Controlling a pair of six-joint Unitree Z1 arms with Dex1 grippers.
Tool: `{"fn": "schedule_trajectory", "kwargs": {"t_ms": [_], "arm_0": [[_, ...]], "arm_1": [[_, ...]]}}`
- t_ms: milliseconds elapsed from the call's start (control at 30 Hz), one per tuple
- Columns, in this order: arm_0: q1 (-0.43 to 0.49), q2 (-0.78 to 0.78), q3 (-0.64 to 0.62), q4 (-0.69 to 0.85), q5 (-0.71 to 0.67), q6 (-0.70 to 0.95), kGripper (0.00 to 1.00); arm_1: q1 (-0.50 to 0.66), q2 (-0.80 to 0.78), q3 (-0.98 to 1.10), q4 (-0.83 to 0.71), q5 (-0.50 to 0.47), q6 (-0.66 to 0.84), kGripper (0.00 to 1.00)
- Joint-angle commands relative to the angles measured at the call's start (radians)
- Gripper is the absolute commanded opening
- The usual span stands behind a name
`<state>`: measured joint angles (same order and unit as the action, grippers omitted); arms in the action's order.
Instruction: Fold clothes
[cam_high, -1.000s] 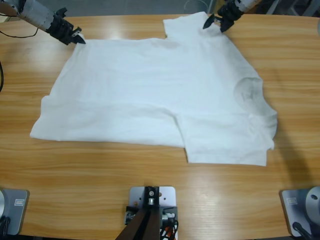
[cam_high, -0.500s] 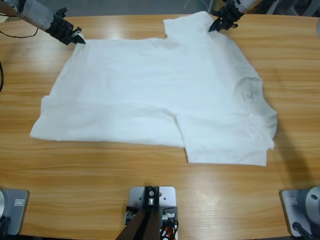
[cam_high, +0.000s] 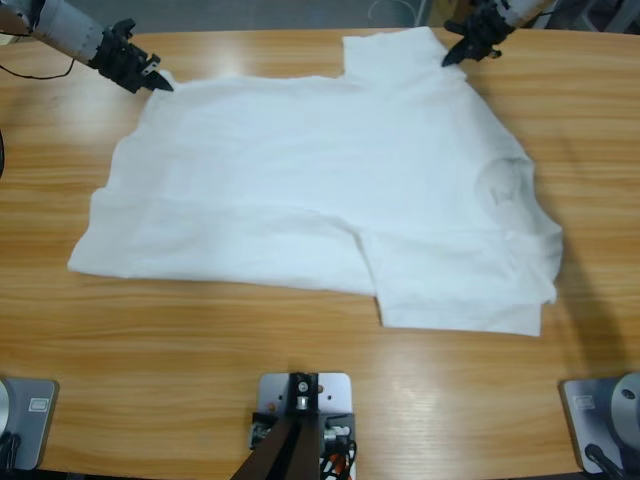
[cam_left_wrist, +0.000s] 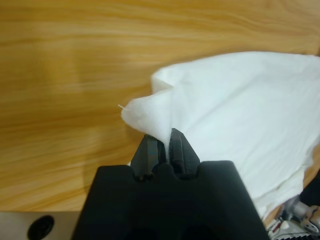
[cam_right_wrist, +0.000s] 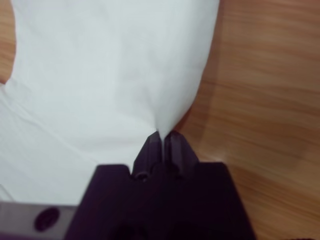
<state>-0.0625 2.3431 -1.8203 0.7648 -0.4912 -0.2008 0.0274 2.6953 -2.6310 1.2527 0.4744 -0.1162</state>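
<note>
- Left gripper (cam_high: 160, 82), far left of table (cam_high: 300, 340): jaws pinching a hem corner of the T-shirt (cam_high: 330, 190).
- T-shirt spread flat mid-table.
- Right gripper (cam_high: 450, 57), far right: jaws pinching the sleeve edge.

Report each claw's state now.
Left claw: shut on the plain white cotton T-shirt, at a corner.
Right claw: shut on its sleeve edge.

High view looks down at a slant over table (cam_high: 300, 330); both wrist views sit close, sharing T-shirt (cam_high: 330, 190) edges.
</note>
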Motion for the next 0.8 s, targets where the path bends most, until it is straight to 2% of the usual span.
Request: {"fn": "schedule_trajectory", "kwargs": {"t_ms": [33,367,800], "arm_0": [[0.046,0.016,-0.002,0.068,-0.024,0.054,0.000],[0.059,-0.020,-0.002,0.103,-0.050,0.078,0.000],[0.079,-0.061,0.003,0.186,-0.069,0.124,0.000]], "arm_1": [[-0.020,-0.039,0.011,0.050,0.055,-0.049,0.000],[-0.021,-0.143,0.059,0.090,0.036,-0.076,0.000],[-0.020,-0.255,0.249,0.071,0.042,-0.100,0.000]]}}
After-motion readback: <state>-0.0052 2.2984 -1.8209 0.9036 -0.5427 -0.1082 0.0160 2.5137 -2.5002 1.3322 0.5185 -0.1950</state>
